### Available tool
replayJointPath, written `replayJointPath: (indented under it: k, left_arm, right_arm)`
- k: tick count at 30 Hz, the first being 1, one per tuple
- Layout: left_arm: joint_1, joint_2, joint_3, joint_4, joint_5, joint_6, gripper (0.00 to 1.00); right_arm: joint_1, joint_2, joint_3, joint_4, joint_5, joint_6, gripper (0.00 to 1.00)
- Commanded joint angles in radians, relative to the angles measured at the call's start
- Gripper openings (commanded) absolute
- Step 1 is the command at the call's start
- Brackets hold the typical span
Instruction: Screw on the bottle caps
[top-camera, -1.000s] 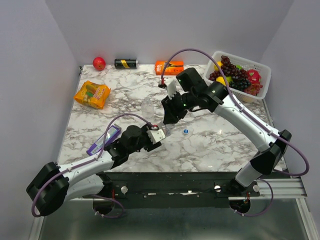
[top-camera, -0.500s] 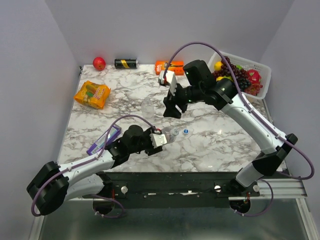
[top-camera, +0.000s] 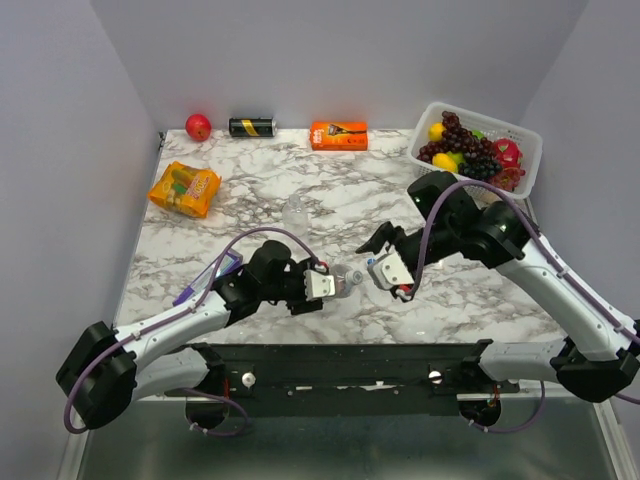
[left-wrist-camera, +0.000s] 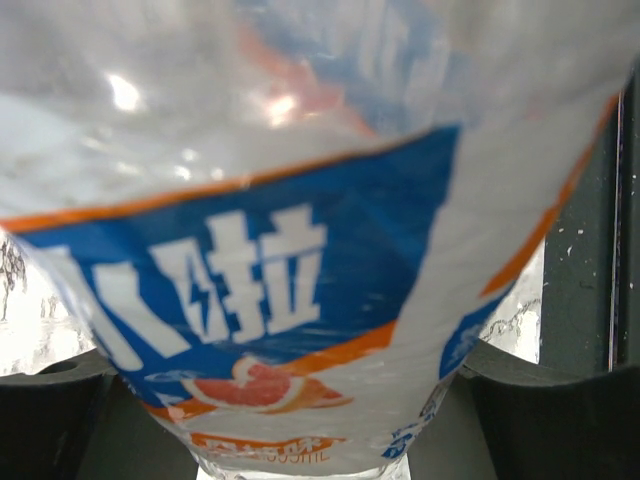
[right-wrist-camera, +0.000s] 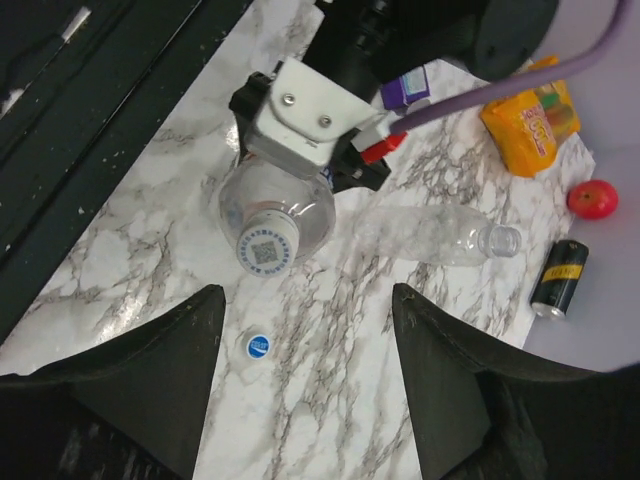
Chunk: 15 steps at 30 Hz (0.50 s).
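My left gripper (top-camera: 325, 284) is shut on a clear bottle (top-camera: 343, 279) near the table's front edge. Its blue-and-orange label (left-wrist-camera: 300, 260) fills the left wrist view, with a dark finger on each side. A whitish cap (right-wrist-camera: 267, 243) sits on that bottle's neck, facing the right wrist camera. My right gripper (top-camera: 380, 262) hovers open just right of it, fingers (right-wrist-camera: 160, 370) spread wide with nothing between them. A bluish cap (right-wrist-camera: 258, 346) lies on the marble beside the left finger. A second bottle (right-wrist-camera: 440, 235), uncapped, lies on its side further back (top-camera: 297, 212).
At the back right stands a white basket (top-camera: 530, 140) of fruit. An orange box (top-camera: 338, 134), a black-and-yellow can (top-camera: 252, 127) and a red apple (top-camera: 198, 127) line the back edge. An orange snack pack (top-camera: 185, 188) and a purple packet (top-camera: 205, 280) lie at the left.
My right arm has swung from above the table's middle down to the front, beside the held bottle, and its jaws have opened. The left gripper has shifted the bottle slightly right.
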Motion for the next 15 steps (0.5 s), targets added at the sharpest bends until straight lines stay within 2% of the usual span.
replayJointPath:
  k: [1,7,15]
  left_arm:
    - [0.01,0.018,0.039,-0.046,0.045,0.018,0.0]
    - [0.016,0.029,0.059,-0.045,0.055,0.015,0.0]
    - [0.016,0.035,0.073,-0.035,0.059,0.021,0.0]
  right_arm:
    - [0.024,0.019,-0.028,-0.127,-0.044,-0.271,0.74]
    - [0.038,0.035,-0.029,-0.147,-0.039,-0.338,0.72]
    - [0.05,0.084,-0.028,-0.112,-0.03,-0.299,0.65]
